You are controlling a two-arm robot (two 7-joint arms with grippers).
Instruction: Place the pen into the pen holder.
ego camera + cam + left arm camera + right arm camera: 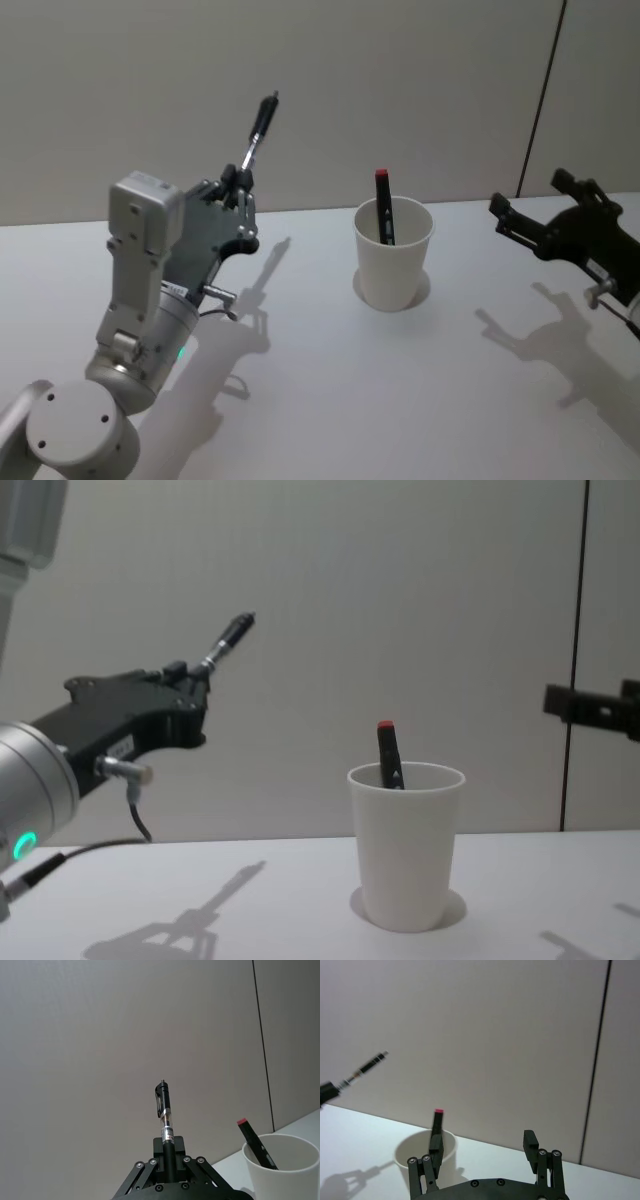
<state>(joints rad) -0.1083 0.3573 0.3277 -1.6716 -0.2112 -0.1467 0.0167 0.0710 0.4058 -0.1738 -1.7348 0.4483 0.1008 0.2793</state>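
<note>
Left gripper (239, 186), jaws clamped on the pen (258, 130), holds it aloft well left of the pen holder (393, 268); ideally the pen is centred over the rim, clear of the red-capped marker (384, 206), before release; right gripper (483, 1141) idles open.

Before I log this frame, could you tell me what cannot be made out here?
Lower part of the red-capped marker: hidden by the pen holder wall, chest view.
Lower end of the pen: inside the shut left gripper, left wrist view.
Label print on the pen: too small, left wrist view.
Open right gripper: cut off by the chest view's right edge.
</note>
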